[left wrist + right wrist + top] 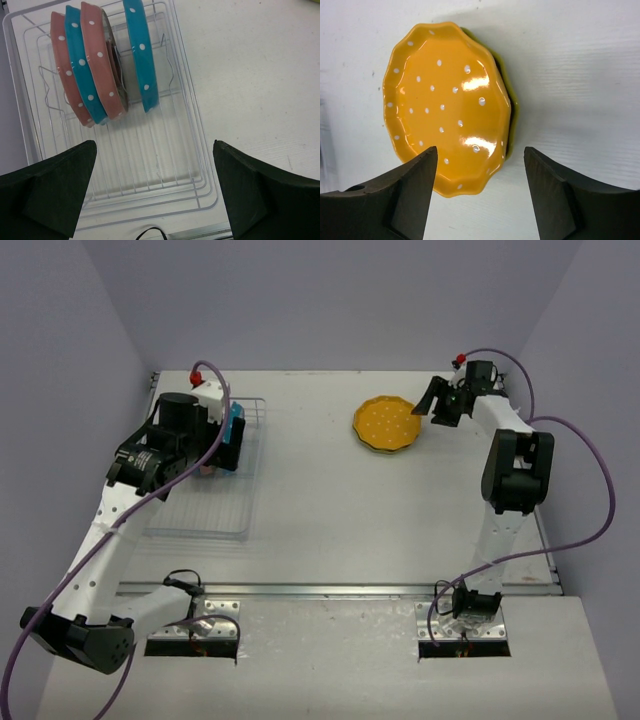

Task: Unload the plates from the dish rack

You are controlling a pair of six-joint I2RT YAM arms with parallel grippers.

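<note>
Along the left edge of the counter [330, 510] I see the rack [205, 515], running lengthwise from the near side toward the far left corner. My left claw [154, 150] hangs over the rack, its jaws wide with nothing between them. Beyond it, in the rack's far half, four plates stand on edge. A pink plate [65, 75], a blue plate [82, 75] and a second pink plate [100, 65] are packed together. A second blue plate [141, 55] stands apart across a gap. Toward the far right corner an orange plate [447, 105] lies flat on a yellow-green plate [512, 107], of which only a rim sliver shows. My right claw [479, 160] hovers at the right side of that stack, jaws wide, holding nothing.
</note>
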